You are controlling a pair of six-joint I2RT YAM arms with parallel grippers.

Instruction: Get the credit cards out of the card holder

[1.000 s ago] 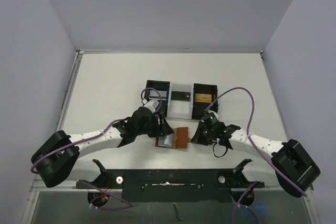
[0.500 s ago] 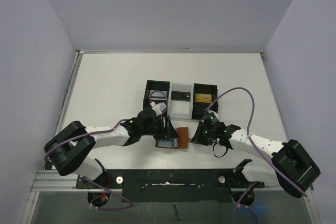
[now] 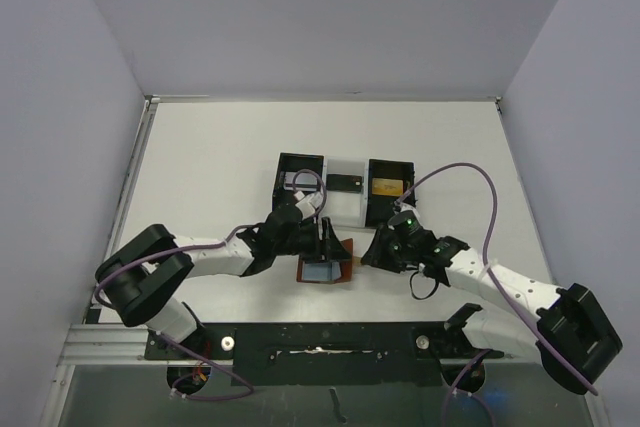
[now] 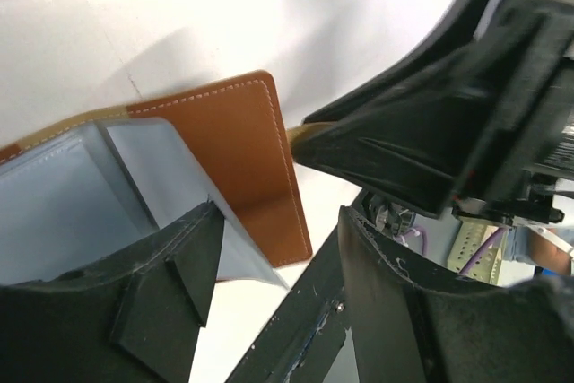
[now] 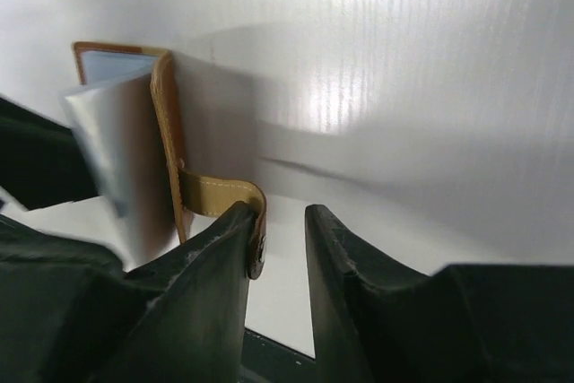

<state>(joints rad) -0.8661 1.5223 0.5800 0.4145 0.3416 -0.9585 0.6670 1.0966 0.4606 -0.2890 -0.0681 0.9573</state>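
Note:
The card holder (image 3: pixel 326 269) is a brown leather wallet near the table's front, open with its blue-grey pockets (image 4: pixel 81 204) facing up. My left gripper (image 3: pixel 322 243) hangs over it, open, and a blue-grey flap's corner (image 4: pixel 256 262) pokes past its left finger (image 4: pixel 170 275). My right gripper (image 3: pixel 374 253) is at the holder's right edge, jaws slightly open, with the tan snap tab (image 5: pixel 220 193) resting against its left fingertip (image 5: pixel 235 221). The holder (image 5: pixel 134 141) stands partly on edge. No credit cards show inside it.
A black-and-white three-compartment tray (image 3: pixel 346 209) stands behind the holder, with a dark card (image 3: pixel 345 183) in its middle bay and a gold card (image 3: pixel 385 187) in its right bay. A black frame bar (image 4: pixel 296 338) runs along the table's near edge.
My left gripper has moved right and over the holder, which has shifted and folded up from lying flat. My right gripper's jaws have parted from the snap tab.

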